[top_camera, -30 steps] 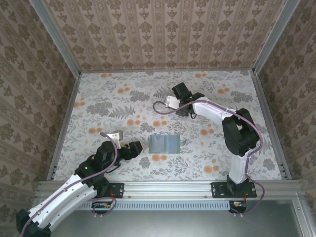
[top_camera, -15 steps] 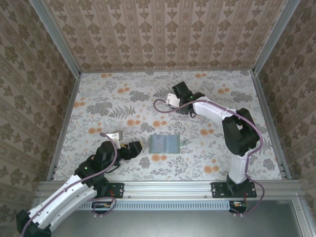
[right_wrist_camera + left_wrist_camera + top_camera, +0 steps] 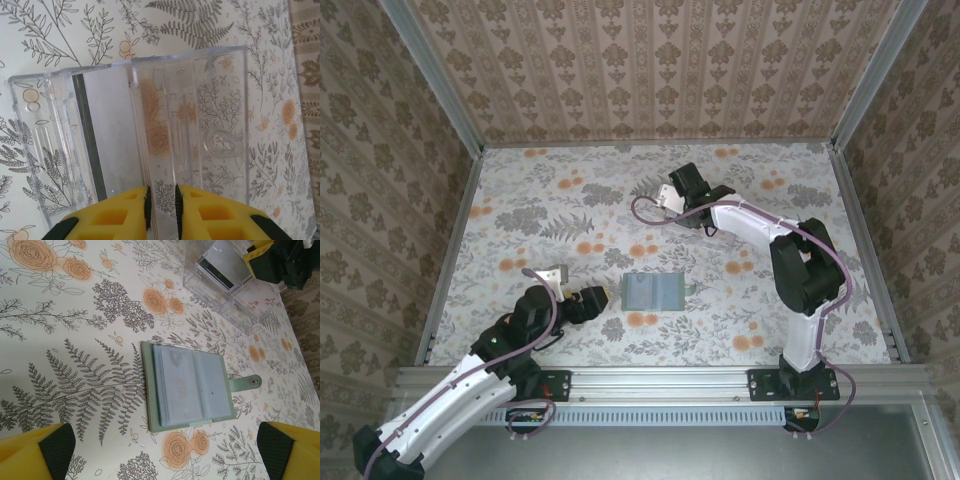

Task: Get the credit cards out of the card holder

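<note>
The card holder (image 3: 655, 292) lies open and flat mid-table, a grey-green wallet with two blue-grey panels (image 3: 187, 385) and a snap strap (image 3: 245, 383). Whether cards sit in its slots I cannot tell. My left gripper (image 3: 603, 297) rests just left of it, its jaws wide open and empty (image 3: 162, 455). One of the credit cards (image 3: 107, 135), pale with a dark stripe, lies in the clear tray (image 3: 220, 100) at the back. My right gripper (image 3: 161, 200) hovers over that tray (image 3: 665, 207), its pads a narrow gap apart with nothing gripped.
The floral table (image 3: 550, 220) is walled in on three sides by patterned panels (image 3: 650, 70). The right arm (image 3: 800, 270) arches over the table's right half. The clear tray (image 3: 225, 285) stands well behind the card holder.
The right gripper has shifted very slightly over the tray. The left arm and the card holder have not moved.
</note>
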Motion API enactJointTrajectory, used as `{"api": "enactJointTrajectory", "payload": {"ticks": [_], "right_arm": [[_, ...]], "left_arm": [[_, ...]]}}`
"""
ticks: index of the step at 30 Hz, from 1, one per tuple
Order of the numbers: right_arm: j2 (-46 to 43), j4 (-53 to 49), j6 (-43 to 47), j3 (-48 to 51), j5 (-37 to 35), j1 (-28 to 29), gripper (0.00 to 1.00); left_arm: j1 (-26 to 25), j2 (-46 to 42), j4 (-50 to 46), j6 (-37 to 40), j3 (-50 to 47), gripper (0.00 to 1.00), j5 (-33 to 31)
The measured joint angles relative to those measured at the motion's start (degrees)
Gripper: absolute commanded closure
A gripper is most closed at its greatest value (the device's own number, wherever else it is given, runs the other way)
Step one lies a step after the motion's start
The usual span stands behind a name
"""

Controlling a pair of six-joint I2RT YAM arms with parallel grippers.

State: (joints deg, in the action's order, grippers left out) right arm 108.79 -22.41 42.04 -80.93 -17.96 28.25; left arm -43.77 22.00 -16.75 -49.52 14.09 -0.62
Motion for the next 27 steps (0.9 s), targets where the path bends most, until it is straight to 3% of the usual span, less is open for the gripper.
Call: {"api": "enactJointTrajectory", "payload": {"ticks": [6,12,18,27], "right_arm": [[-6.4,0.11,-6.62,3.02,1.27,0.02,0.76],[-19.37,3.5,-22.36,11.63,8.11,0.33,0.77],[-31.67,8.37,-39.82,21.51,18.18,0.66,0.81],[-36.92,12.09,-57.46,35.43,26.32,3.98,0.85]], "left_arm": [[0.07,0.42,0.09,0.02,0.0,0.03,0.0],[0.35,5.27,0.9,0.0,0.09,0.09,0.46],[0.44,16.65,3.91,-0.28,2.27,0.22,2.21],[-0.52,38.4,11.5,-0.17,10.97,0.38,6.12]]}}
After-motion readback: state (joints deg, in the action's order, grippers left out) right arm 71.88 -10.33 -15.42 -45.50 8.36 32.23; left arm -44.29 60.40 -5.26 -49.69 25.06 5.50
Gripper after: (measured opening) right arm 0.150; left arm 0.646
